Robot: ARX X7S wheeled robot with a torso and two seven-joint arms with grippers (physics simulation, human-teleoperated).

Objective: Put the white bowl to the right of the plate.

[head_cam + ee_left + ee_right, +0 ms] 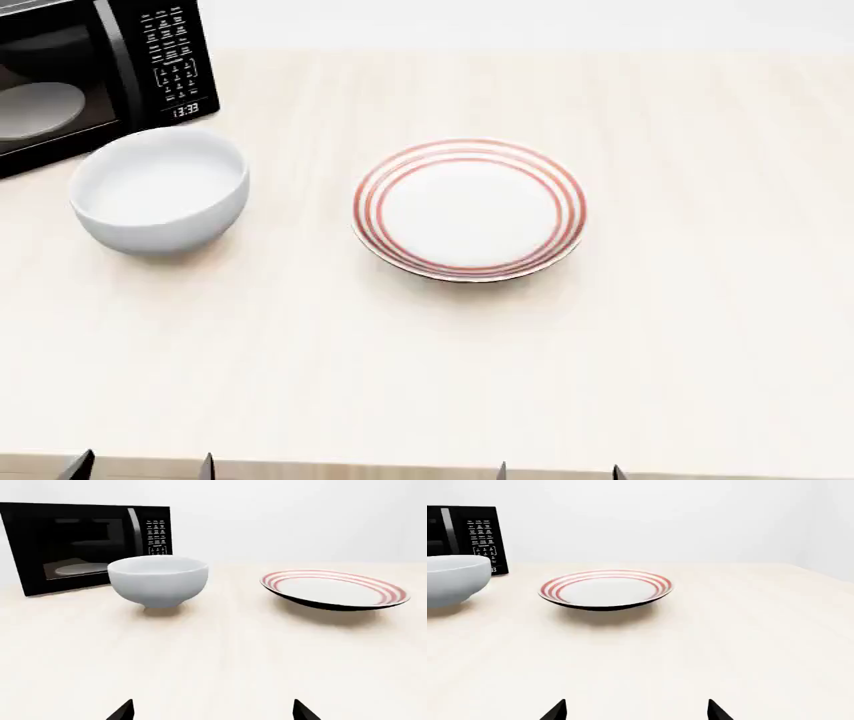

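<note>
Because the white bowl (159,190) stands left of the plate (469,208), near the microwave (80,70), the left pincer (140,466) should take its rim. Both pincers, the right pincer (558,470) too, wait apart and empty at the desk (694,330) edge.

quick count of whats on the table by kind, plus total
bowls: 1, the white bowl
plates: 1, the plate
microwaves: 1, the black microwave
total: 3
</note>
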